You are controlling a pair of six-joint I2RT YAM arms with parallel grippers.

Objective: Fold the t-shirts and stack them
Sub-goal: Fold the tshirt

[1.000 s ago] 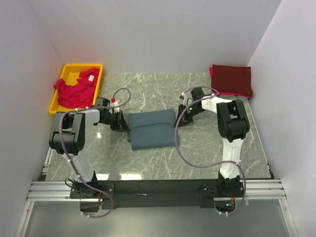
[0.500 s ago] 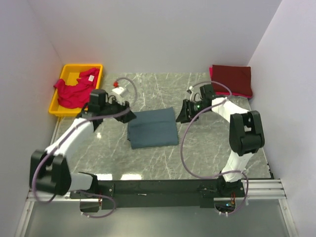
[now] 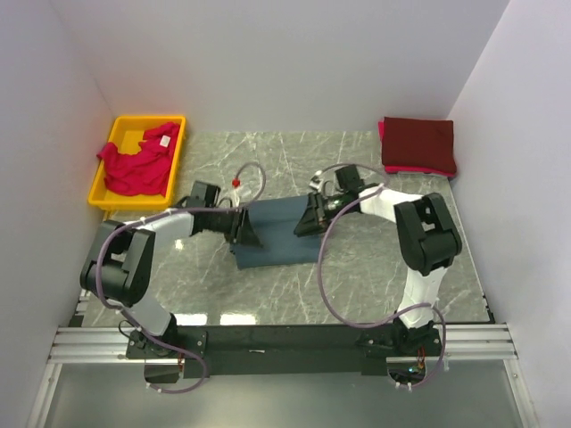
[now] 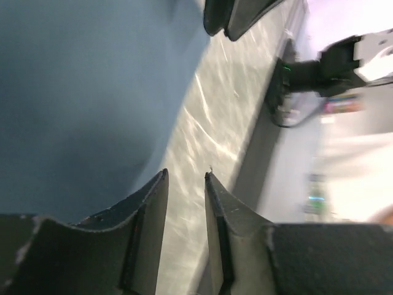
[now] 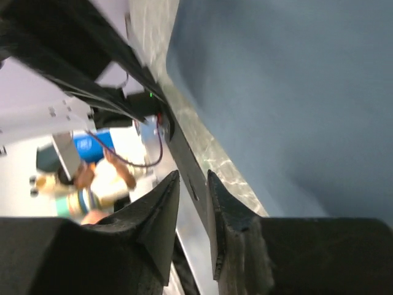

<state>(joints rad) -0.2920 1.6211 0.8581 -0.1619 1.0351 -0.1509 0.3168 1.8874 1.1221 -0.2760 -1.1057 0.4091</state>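
The slate blue-grey t-shirt (image 3: pixel 278 239) lies folded flat in the middle of the table. My left gripper (image 3: pixel 252 234) is low over its left edge, and my right gripper (image 3: pixel 306 223) over its right edge. In the left wrist view the left gripper (image 4: pixel 186 174) stands open by a narrow gap with only table showing between the fingers, the blue shirt (image 4: pixel 73 92) beside it. The right gripper (image 5: pixel 193 174) is likewise narrowly open and empty beside the blue shirt (image 5: pixel 295 92). A pinkish-red t-shirt (image 3: pixel 134 165) lies crumpled in the bin. A dark maroon t-shirt (image 3: pixel 419 145) sits folded at the back right.
The yellow plastic bin (image 3: pixel 100 185) stands at the back left corner. White walls close the table on three sides. The black rail (image 3: pixel 285 339) with both arm bases runs along the near edge. Cables loop above each forearm.
Both grippers have swung inward onto the blue shirt's side edges. Their jaws opened wide, then narrowed. The shirt still lies flat.
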